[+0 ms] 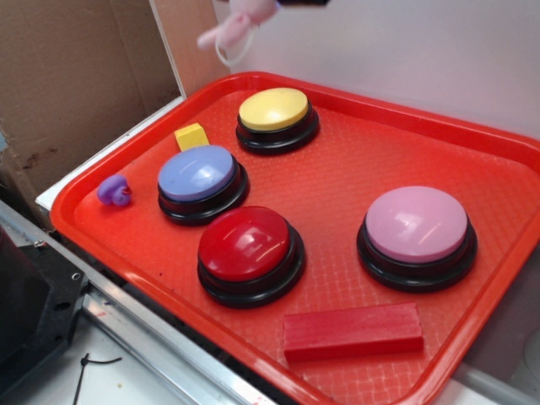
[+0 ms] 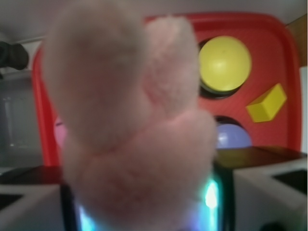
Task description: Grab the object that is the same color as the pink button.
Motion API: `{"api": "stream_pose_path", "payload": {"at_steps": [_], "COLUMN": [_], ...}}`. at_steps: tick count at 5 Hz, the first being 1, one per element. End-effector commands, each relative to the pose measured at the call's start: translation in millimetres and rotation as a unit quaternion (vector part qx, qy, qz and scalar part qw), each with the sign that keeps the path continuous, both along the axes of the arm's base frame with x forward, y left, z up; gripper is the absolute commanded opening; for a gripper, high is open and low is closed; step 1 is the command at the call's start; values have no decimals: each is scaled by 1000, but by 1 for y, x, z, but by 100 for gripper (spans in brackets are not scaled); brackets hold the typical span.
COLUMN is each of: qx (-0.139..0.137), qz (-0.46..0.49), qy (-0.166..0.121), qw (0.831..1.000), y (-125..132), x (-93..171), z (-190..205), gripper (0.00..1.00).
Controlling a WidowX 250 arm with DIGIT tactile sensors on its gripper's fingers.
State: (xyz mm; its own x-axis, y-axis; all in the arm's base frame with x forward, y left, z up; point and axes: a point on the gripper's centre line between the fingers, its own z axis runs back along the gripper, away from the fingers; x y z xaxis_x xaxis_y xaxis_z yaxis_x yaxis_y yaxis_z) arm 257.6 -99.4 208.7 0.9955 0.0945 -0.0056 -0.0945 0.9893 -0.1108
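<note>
While the jaws clench one pink plush animal (image 2: 130, 130) aloft, four buttons and two blocks sit on the tray (image 1: 472, 143).

The plush animal (image 2: 130, 125) at the centre of the wrist frame is soft, fuzzy pale pink cloth. The tray (image 1: 498, 152) looks like red plastic, its floor embossed with a fine grid and its rim smooth and shiny. The pink button (image 1: 416, 224) at right has a glossy plastic dome on a shiny black base; the red button (image 1: 245, 242) is glossy too. The red block (image 1: 353, 331) at the bottom looks matt. Cardboard (image 1: 76, 76) at upper left is rough brown paper.
</note>
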Motion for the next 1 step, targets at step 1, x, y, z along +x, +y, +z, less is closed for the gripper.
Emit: {"api": "stream_pose_path", "payload": {"at_steps": [1], "qx": [43], "qz": [1], "qy": [-50], "qw": [998], "y": [-6], "x": [-11], "z": [63], "gripper": [0]}}
